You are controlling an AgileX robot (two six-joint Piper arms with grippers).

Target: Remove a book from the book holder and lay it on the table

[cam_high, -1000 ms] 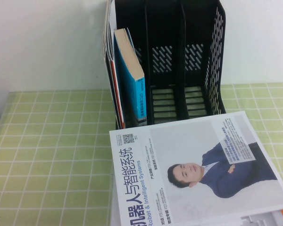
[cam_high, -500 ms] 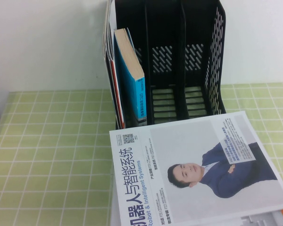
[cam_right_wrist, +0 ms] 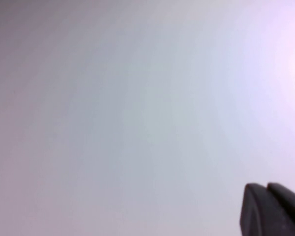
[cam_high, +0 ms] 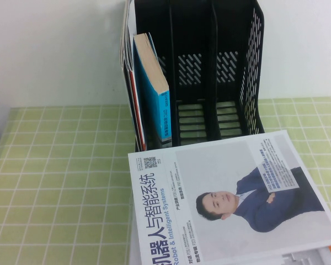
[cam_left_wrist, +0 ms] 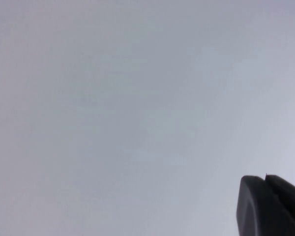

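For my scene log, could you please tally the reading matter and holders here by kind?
Books: 1, the book, upright in the holder.
Magazines: at least 3, white magazine on the table; another under it; red-edged magazine beside the book.
Holders: 1, the book holder.
Total: at least 5.
Left gripper and right gripper face blank wall.

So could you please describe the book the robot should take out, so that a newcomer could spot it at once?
Find the tall black book holder at the back of the table. The book stands upright in its leftmost compartment. It is thick, with a cyan spine and cream page edges, unlike the thin magazines beside it. The left gripper and right gripper show only in their wrist views, facing blank grey.
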